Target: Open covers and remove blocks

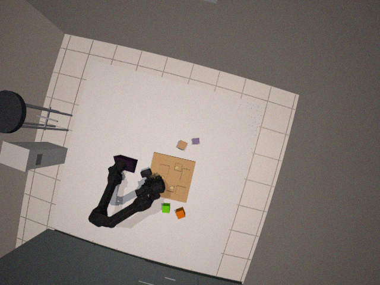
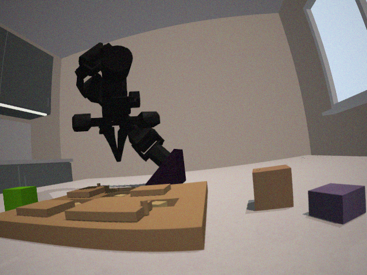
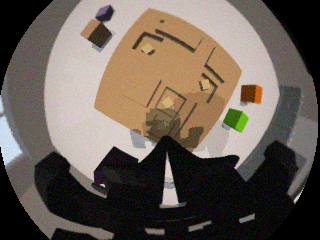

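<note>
The wooden puzzle board (image 1: 159, 158) (image 2: 178, 238) (image 3: 120, 75) lies flat. Its covers show as raised tan slabs: a wide front cover (image 2: 103, 209), a front-left cover (image 2: 46, 208), a rear-left cover (image 2: 85, 192) and a rear-right cover (image 2: 151, 189). Open wells with pale yellow patches show beside them; one end is shaded. A green block (image 1: 165, 208) (image 2: 19, 199) (image 3: 234, 120), an orange block (image 1: 180, 213) (image 3: 251, 93), a light-brown block (image 1: 181, 145) (image 2: 272, 188) (image 3: 95, 32) and a purple block (image 1: 195, 141) (image 2: 325, 202) (image 3: 105, 12) rest off the board. My gripper (image 2: 118, 160) (image 3: 166, 138) is shut and empty, above the board's arm-side edge; its fingertips are hidden in the top view.
The dark arm base (image 1: 127, 163) (image 2: 173, 170) (image 3: 117, 162) stands beyond the board's arm-side edge. The folded arm (image 1: 125, 213) reaches over the table beside it. A dark stool (image 1: 10, 111) and a grey cabinet (image 1: 48, 154) stand off the table.
</note>
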`<state>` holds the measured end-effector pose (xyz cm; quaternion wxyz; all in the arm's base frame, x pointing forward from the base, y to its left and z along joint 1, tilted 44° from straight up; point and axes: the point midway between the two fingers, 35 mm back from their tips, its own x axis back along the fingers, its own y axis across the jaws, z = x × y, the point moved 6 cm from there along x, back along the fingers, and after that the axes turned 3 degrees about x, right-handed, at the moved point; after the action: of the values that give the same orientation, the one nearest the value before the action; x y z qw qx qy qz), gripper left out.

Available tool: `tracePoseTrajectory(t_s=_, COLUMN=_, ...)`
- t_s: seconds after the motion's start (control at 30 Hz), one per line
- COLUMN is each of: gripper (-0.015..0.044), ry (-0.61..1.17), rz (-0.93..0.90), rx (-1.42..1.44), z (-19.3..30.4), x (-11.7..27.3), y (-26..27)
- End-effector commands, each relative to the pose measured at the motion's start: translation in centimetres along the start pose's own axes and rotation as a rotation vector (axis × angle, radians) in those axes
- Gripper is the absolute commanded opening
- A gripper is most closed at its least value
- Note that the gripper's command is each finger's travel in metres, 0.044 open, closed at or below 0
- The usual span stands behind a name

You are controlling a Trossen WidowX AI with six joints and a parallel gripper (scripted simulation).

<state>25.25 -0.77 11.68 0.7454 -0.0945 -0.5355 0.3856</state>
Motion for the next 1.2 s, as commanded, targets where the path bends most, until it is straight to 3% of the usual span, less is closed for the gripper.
tracePoseTrajectory(t_s=0.0, gripper=0.0, ry=0.003, rz=-0.004, rx=-0.08, z=0.5, x=-0.2, y=0.4)
tracePoseTrajectory(t_s=0.23, gripper=0.0, ry=0.003, rz=-0.005, rx=-0.08, z=0.5, x=-0.7, y=0.4)
tracePoseTrajectory(t_s=0.6, gripper=0.0, ry=0.004, rz=-0.002, rx=-0.08, z=0.8, x=-5.2, y=0.3)
tracePoseTrajectory(t_s=1.17, gripper=0.0, ry=0.004, rz=-0.002, rx=-0.08, z=0.8, x=-6.3, y=0.4)
